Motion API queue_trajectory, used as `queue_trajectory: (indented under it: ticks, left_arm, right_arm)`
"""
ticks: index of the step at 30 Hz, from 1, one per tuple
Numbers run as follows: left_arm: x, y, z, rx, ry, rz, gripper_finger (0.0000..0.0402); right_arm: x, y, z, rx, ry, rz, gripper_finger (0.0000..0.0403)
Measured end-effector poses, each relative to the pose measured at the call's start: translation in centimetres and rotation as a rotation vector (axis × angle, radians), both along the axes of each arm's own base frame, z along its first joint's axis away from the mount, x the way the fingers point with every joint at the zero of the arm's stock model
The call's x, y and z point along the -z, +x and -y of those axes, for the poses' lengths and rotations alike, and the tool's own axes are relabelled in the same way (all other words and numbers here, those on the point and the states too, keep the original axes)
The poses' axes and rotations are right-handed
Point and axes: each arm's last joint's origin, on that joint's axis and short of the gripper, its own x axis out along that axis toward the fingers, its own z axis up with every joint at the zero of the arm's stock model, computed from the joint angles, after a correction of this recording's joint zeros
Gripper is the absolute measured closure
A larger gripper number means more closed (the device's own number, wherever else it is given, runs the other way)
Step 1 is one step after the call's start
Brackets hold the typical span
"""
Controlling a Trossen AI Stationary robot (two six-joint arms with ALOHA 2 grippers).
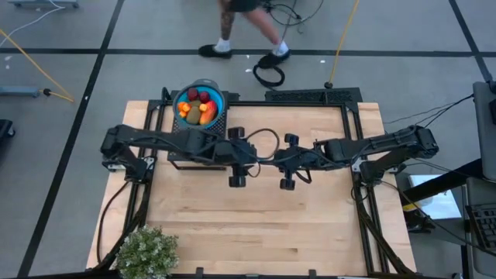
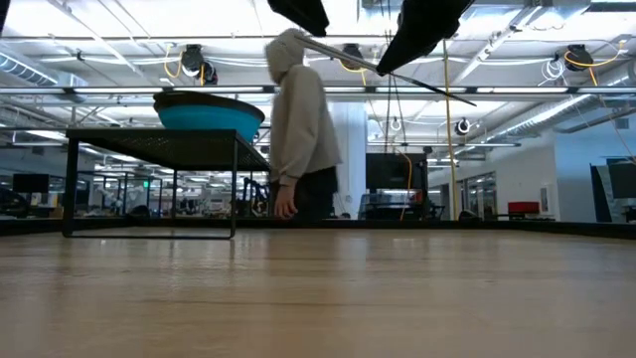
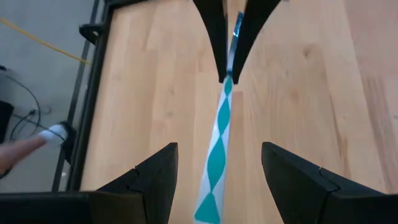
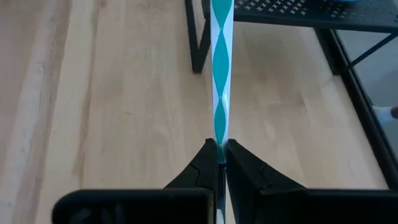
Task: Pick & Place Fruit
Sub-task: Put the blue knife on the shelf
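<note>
- Wooden worktop (image 1: 256, 225); both arms reach in from the side edges and meet over the middle, raised off the surface.
- Blue bowl (image 1: 218, 99) sits on a black mesh stand (image 1: 194, 128) at the far edge, toward the far-left corner. In the low view the bowl (image 2: 209, 116) rides on top of the stand (image 2: 149, 149), clear above the wood.
- Bowl contents, the fruit (image 1: 197, 108): dark red balls toward the far side, orange pieces on the left, a red-orange piece on the right, a brown-green oval between them. All pieces inside the rim, piled touching one another. Exact count cannot be told.
- Right gripper (image 4: 220, 148): fingers pressed together, pinching a thin white-and-teal straw (image 4: 221, 68) partway along. The straw runs straight out from the fingertips toward the stand's legs.
- Left gripper (image 3: 217, 163): fingers spread, one on each side of the same straw (image 3: 217, 140), neither touching it. Beyond, the right gripper's closed tips hold the straw partway along.
- High view: the two grippers face each other just apart over the worktop's centre, left gripper (image 1: 237, 180), right gripper (image 1: 287, 183); the straw itself too thin to make out there.
- Bushy green plant (image 1: 146, 252) at the near-left corner, well apart from the arms.
- A person in a pale hooded top (image 2: 298, 124) stands beyond the far edge.
</note>
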Motion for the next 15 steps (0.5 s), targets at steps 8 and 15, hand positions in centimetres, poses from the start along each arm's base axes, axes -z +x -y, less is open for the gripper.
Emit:
queue_trajectory:
  ticks: [8,15]
  left_arm:
    - [1.0,0.5,0.1,-0.026,-0.018,-0.04,0.0172]
    - [2.4,1.2,0.2,-0.015,-0.04,-0.087,0.0172]
  right_arm:
    - [0.0,0.0,-0.4,-0.011,0.004,0.003,0.0395]
    - [-0.1,0.0,-0.8,-0.043,0.022,0.014,0.0393]
